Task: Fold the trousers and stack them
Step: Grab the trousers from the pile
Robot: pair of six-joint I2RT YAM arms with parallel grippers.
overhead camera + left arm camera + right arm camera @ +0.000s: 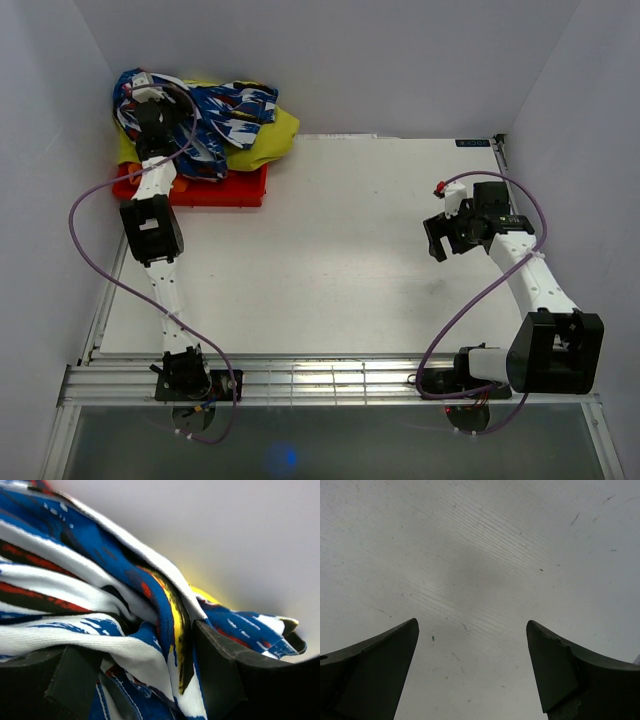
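Our left tool [140, 640] straddles bunched trousers [75, 595] far left; we cannot tell if it pinches. Right tool [472, 625] spread above worktop [480, 540].

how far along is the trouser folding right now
Nothing looks done yet: the trousers lie bunched and unfolded on a yellow garment in the far left corner. In hand: the left gripper has its jaws around a fold of them, though a firm pinch can't be confirmed. The right gripper hangs open over the table. Left to do: pulling them out, spreading, folding and stacking.
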